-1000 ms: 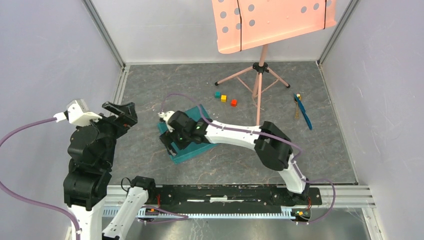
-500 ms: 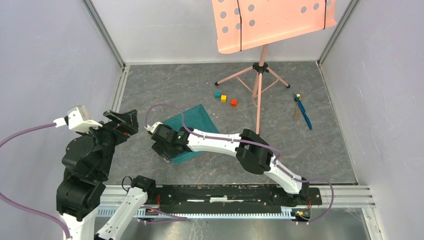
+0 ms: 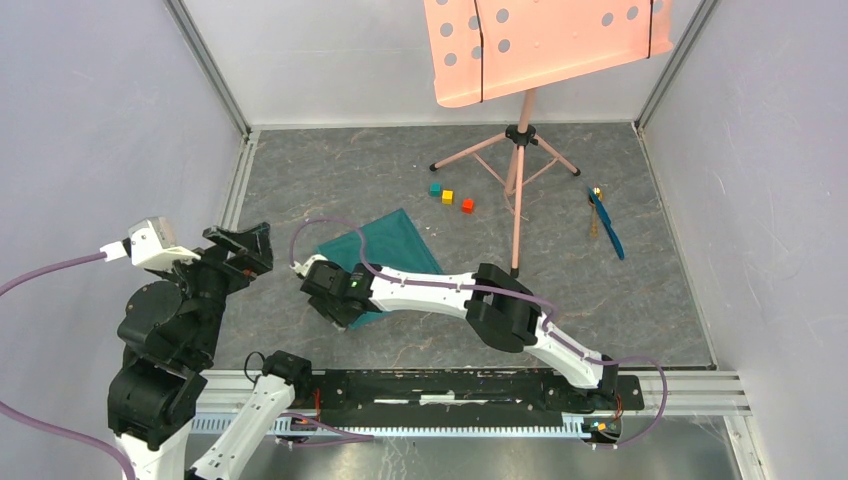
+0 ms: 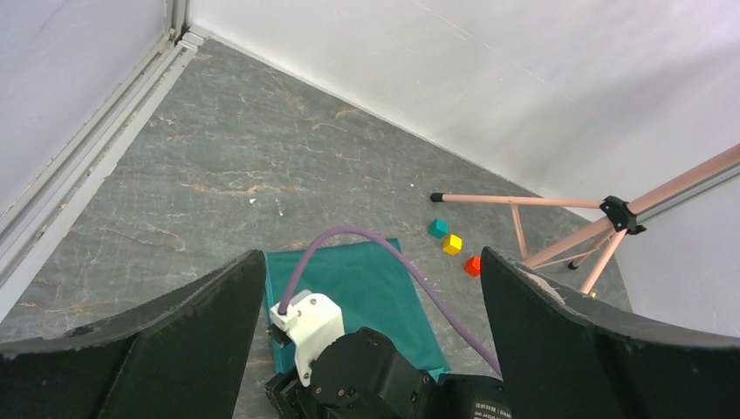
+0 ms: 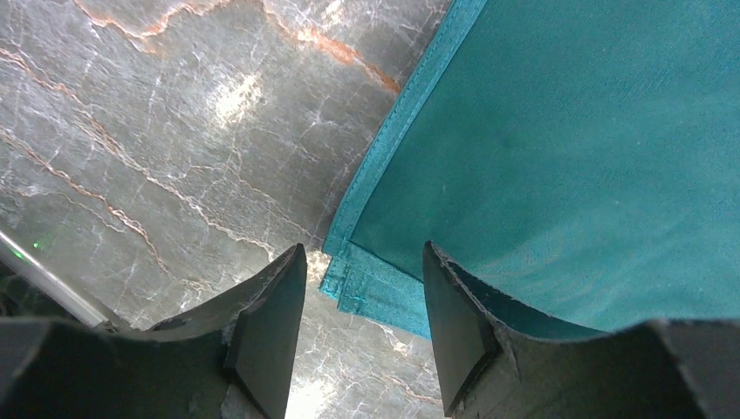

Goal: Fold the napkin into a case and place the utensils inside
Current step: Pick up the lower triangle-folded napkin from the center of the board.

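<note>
Teal-green napkin (image 3: 388,243) spread flat on the grey marbled table (image 3: 300,170), left of centre, with its near corner (image 5: 349,284) seen hemmed and stitched in the right wrist view; right gripper (image 3: 335,308) down at that corner, low over the table, jaws apart with the corner lying in the gap between the two dark fingers (image 5: 270,323), parted and not yet pinched onto the cloth; right arm stretched across from its base at the right to reach there, purple cable (image 4: 375,244) looping over the wrist; left gripper (image 3: 245,245) just left of the napkin, raised off the table, spread wide and grasping nothing, both its fingers (image 4: 174,340) framing the cloth and the right wrist in its own camera; utensils well apart from the napkin, over near the right wall: thin bright blue piece (image 3: 608,232) lying aslant, golden-brown spoon (image 3: 595,212) just beside it; three small cubes beyond the napkin, teal (image 3: 435,188), yellow (image 3: 447,196) and red-orange (image 3: 467,205), in a short slanted row; pink music stand (image 3: 520,150) behind them, tripod feet on the table.
</note>
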{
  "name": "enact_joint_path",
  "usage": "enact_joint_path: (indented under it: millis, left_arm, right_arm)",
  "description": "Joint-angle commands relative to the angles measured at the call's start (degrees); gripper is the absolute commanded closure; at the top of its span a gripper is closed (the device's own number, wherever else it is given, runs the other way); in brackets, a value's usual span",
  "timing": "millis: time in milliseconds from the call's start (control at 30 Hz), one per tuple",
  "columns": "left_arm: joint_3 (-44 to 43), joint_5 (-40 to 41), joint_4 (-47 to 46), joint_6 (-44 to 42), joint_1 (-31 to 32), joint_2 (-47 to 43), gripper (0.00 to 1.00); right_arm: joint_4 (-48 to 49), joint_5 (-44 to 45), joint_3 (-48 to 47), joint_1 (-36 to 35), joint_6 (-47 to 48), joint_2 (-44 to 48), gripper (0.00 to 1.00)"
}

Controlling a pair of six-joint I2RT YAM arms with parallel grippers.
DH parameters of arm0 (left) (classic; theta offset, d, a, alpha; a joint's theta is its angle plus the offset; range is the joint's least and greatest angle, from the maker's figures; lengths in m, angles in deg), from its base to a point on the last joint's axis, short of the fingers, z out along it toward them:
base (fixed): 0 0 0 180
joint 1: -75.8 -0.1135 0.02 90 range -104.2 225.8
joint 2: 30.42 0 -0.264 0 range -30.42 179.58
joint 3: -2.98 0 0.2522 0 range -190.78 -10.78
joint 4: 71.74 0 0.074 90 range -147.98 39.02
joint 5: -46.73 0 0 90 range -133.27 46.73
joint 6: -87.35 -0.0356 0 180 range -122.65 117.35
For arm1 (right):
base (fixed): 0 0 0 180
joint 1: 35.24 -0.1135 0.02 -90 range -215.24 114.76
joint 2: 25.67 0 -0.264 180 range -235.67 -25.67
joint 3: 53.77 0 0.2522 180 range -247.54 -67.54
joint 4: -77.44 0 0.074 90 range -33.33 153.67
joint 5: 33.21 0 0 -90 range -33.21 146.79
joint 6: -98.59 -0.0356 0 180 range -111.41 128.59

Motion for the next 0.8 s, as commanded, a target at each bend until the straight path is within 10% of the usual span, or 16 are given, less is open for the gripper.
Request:
enact_joint_path:
  millis: [0,300,767]
  left_arm:
    - [-1.0,1.5,0.0,-3.1,0.4,-0.4,0.02]
    - [-1.6,1.8,0.8,-3.2,0.5,-0.4,0.01]
    - [-1.7,2.1,1.8,-3.4,0.5,0.1,0.01]
  right_arm:
    - [-1.1,2.3,-2.0,-0.6,-0.8,-0.6,0.42]
    - [1.0,1.8,3.3,-0.8,-0.7,-2.1,0.43]
    - [5.0,2.9,8.2,0.6,1.0,-0.8,0.86]
